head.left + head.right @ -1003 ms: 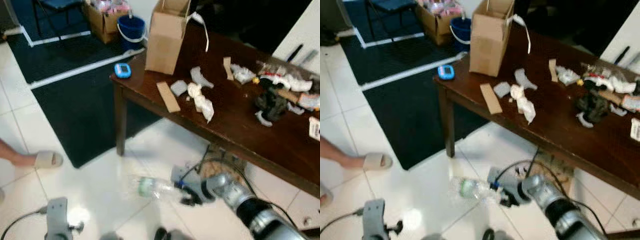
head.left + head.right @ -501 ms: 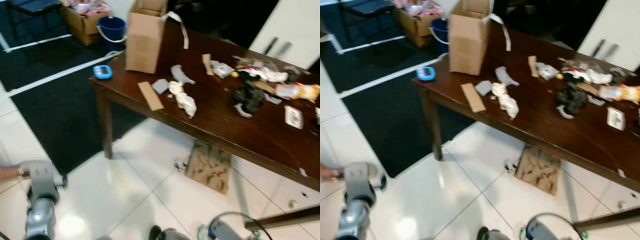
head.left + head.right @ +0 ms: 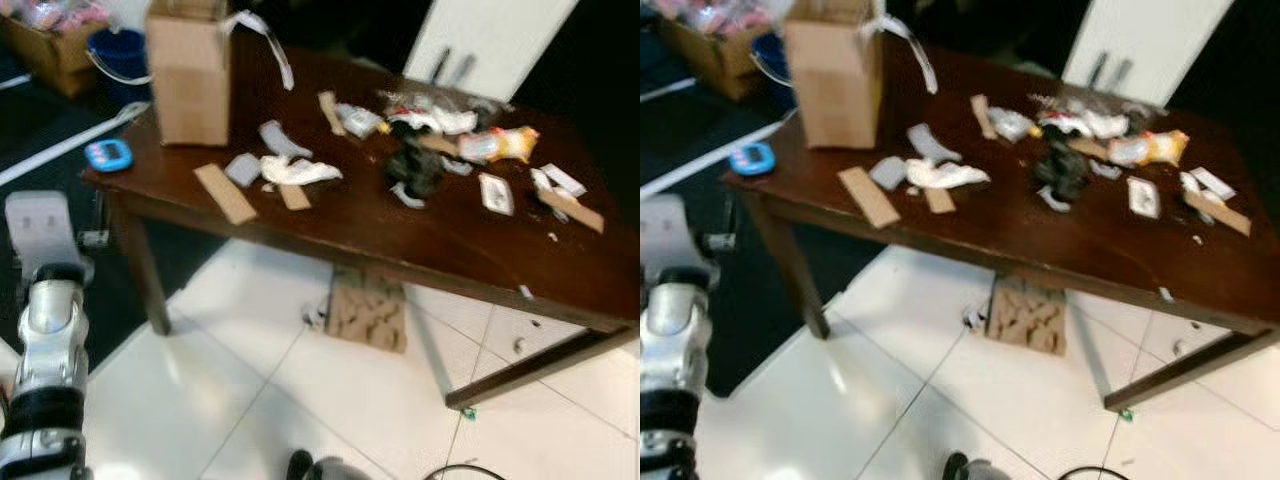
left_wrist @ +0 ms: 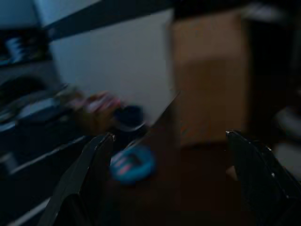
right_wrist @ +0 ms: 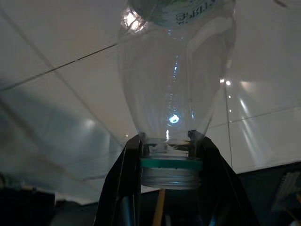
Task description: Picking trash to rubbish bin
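The right gripper (image 5: 165,162) pinches the neck of a clear plastic bottle with a green collar ring (image 5: 174,70), apparently for carrying to a bin. At nine o'clock, the silver left arm (image 3: 45,330) rides raised, its fingers (image 4: 89,169) spread wide and empty. Beyond, from ten to two o'clock, a dark wooden surface (image 3: 440,250) strewn with crumpled white paper (image 3: 298,171) and a brown cardboard box (image 3: 190,80) blocks the way ahead.
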Controlling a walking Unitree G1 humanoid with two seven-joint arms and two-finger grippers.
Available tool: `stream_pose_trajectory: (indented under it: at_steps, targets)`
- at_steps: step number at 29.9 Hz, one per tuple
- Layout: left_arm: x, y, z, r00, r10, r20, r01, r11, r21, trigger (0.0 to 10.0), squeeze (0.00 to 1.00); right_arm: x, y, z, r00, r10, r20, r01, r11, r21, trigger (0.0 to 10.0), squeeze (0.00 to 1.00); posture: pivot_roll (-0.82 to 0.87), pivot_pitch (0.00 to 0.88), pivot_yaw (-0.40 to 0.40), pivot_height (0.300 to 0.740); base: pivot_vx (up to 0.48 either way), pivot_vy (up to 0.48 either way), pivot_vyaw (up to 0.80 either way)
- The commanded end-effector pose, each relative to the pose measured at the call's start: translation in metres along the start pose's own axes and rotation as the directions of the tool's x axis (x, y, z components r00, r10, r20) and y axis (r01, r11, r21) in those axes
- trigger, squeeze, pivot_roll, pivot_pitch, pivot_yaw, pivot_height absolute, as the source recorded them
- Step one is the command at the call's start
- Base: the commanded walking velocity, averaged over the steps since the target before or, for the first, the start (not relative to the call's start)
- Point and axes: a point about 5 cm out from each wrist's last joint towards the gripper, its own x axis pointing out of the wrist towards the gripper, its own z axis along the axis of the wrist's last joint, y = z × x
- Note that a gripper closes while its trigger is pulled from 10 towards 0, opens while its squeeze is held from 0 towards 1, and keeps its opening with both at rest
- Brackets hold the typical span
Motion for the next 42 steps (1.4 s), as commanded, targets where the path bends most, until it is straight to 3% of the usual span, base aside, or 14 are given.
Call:
stream_pose_trajectory:
  at_steps: [1, 11, 17, 24, 38, 40, 41, 42]
  targets:
    - [-0.004, 0.0, -0.006, 0.998, -0.006, -0.061, 0.007, 1.0, 0.005, 10.0, 0.0, 0.002, 0.005, -0.012, 1.0, 0.008, -0.03, -0.008, 1.0, 0.017, 10.0, 0.0, 0.27, 0.14, -0.117, 0.74, 0.0, 0.0, -0.73]
    - [0.003, 0.002, -0.001, 0.995, -0.026, -0.093, 0.023, 0.999, -0.039, 10.0, 0.0, 0.004, 0.009, -0.014, 1.0, 0.005, -0.026, -0.004, 0.999, 0.036, 10.0, 0.0, 0.27, 0.14, -0.11, 0.74, 0.0, 0.0, -0.58]
    - [0.006, 0.008, -0.003, 0.986, -0.01, -0.164, 0.002, 0.999, -0.05, 10.0, 0.0, 0.005, 0.012, -0.016, 1.0, 0.008, -0.023, -0.007, 0.998, 0.062, 10.0, 0.0, 0.27, 0.145, -0.102, 0.74, 0.431, 0.0, 0.0]
    - [0.009, 0.008, -0.003, 0.983, -0.02, -0.181, 0.011, 0.999, -0.051, 10.0, 0.0, 0.006, 0.018, -0.012, 1.0, 0.016, -0.014, -0.015, 0.997, 0.074, 10.0, 0.0, 0.26, 0.145, -0.097, 0.74, 0.454, 0.0, 0.0]
    - [0.013, -0.005, -0.004, 0.964, -0.114, -0.239, 0.098, 0.992, -0.081, 10.0, 0.0, 0.006, 0.018, -0.01, 1.0, 0.011, -0.01, -0.01, 0.997, 0.079, 10.0, 0.0, 0.26, 0.144, -0.09, 0.74, 0.434, 0.0, 0.0]
    - [0.013, -0.011, -0.004, 0.955, -0.162, -0.247, 0.14, 0.984, -0.106, 10.0, 0.0, 0.006, 0.018, -0.01, 1.0, 0.01, -0.011, -0.009, 0.997, 0.079, 10.0, 0.0, 0.26, 0.144, -0.09, 0.74, 0.0, 0.0, 0.0]
    - [0.008, -0.033, -0.005, 0.901, -0.331, -0.281, 0.295, 0.942, -0.162, 10.0, 0.0, 0.006, 0.017, -0.01, 1.0, 0.007, -0.014, -0.006, 0.997, 0.078, 10.0, 0.0, 0.26, 0.144, -0.096, 0.74, 0.0, 0.0, 0.0]
    - [0.006, -0.039, -0.005, 0.881, -0.376, -0.289, 0.336, 0.925, -0.178, 10.0, 0.0, 0.006, 0.016, -0.01, 1.0, 0.006, -0.015, -0.005, 0.997, 0.077, 10.0, 0.0, 0.26, 0.144, -0.096, 0.74, 0.0, 0.0, 0.0]
